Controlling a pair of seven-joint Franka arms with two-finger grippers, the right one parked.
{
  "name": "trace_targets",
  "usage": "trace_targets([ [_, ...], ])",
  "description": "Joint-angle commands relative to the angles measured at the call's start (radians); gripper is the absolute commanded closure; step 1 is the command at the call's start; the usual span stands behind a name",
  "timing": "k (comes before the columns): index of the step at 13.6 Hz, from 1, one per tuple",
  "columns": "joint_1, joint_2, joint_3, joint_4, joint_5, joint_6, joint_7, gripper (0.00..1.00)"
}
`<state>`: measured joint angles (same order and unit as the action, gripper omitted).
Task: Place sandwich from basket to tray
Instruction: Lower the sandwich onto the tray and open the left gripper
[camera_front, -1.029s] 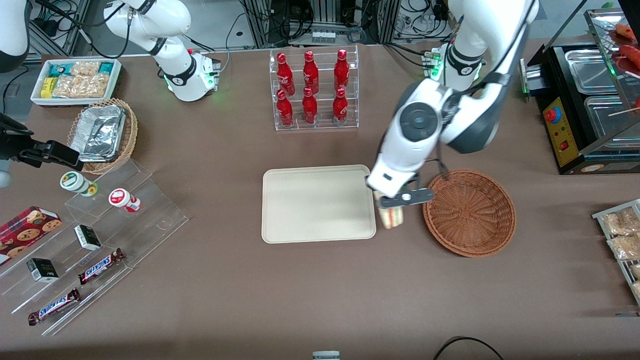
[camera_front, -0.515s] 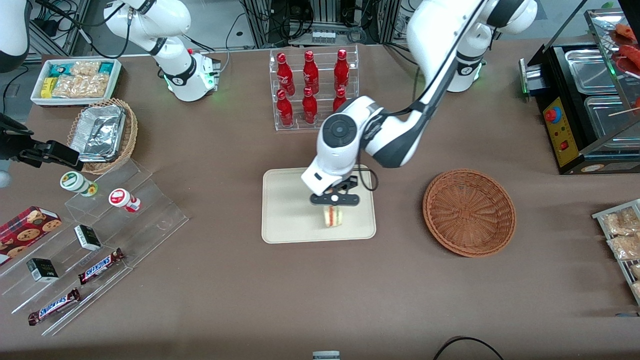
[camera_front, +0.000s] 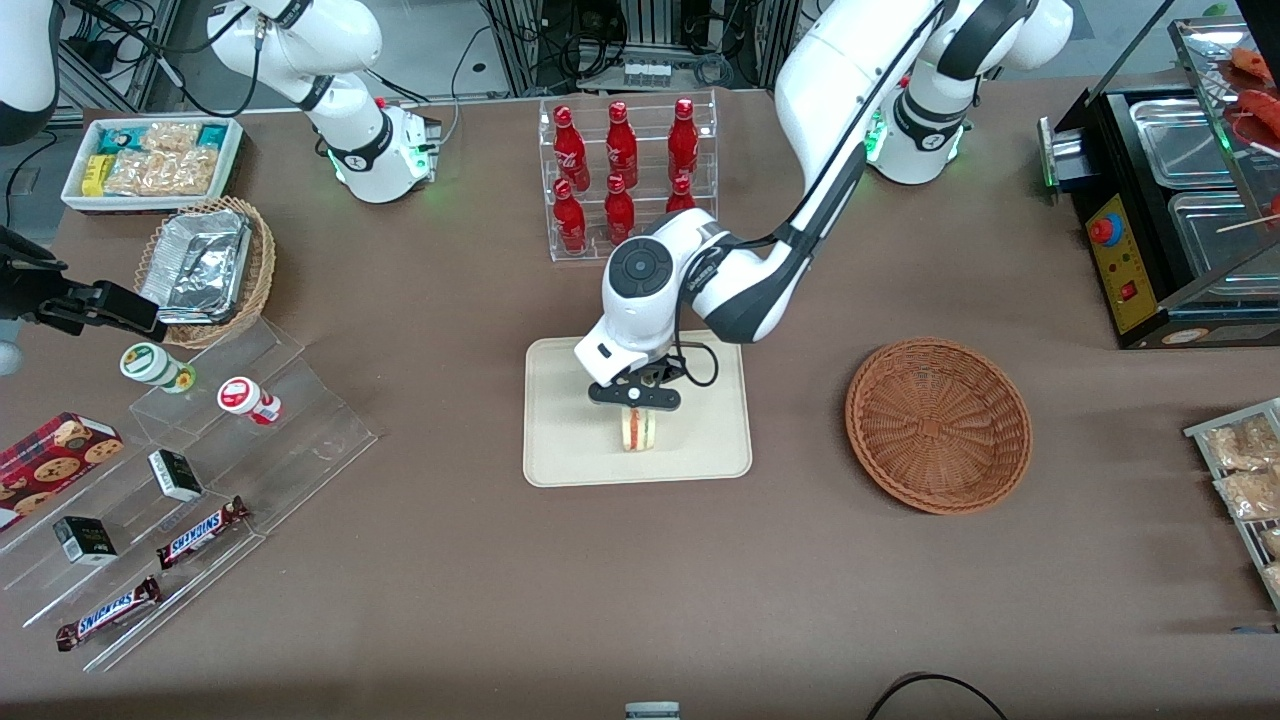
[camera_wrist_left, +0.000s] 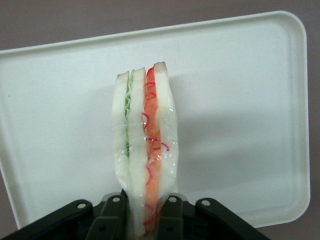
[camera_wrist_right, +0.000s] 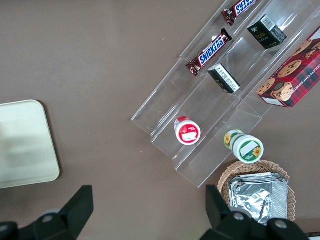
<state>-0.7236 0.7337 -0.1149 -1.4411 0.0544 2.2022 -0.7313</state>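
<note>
The clear-wrapped sandwich (camera_front: 638, 430) (camera_wrist_left: 144, 150), white bread with red and green filling, hangs edge-down over the cream tray (camera_front: 560, 440) (camera_wrist_left: 240, 100). My left gripper (camera_front: 636, 399) (camera_wrist_left: 145, 220) is shut on the sandwich's upper end, above the middle of the tray. I cannot tell whether the sandwich's lower edge touches the tray. The reddish-brown wicker basket (camera_front: 938, 425) sits beside the tray toward the working arm's end of the table, with nothing in it.
A clear rack of red bottles (camera_front: 627, 180) stands farther from the front camera than the tray. A stepped acrylic display (camera_front: 200, 470) with snacks, a foil-lined tan basket (camera_front: 205, 268) and a white snack box (camera_front: 150, 160) lie toward the parked arm's end. A metal food warmer (camera_front: 1180, 200) stands at the working arm's end.
My gripper carried the sandwich from between basket and tray to over the tray's middle, moving toward the parked arm's end. It stays shut on the sandwich.
</note>
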Motion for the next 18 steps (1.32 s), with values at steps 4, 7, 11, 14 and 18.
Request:
trace_targets([
  [4,-0.033,0.056,0.017,0.042,0.016,0.028,-0.052,0.92],
  [7,-0.046,0.069,0.018,0.044,0.018,0.03,-0.053,0.78],
  [11,-0.046,0.067,0.02,0.045,0.024,0.033,-0.053,0.01],
  [14,-0.037,0.018,0.023,0.05,0.024,0.024,-0.054,0.0],
  [18,-0.03,-0.086,0.058,0.05,0.018,-0.041,-0.068,0.0],
])
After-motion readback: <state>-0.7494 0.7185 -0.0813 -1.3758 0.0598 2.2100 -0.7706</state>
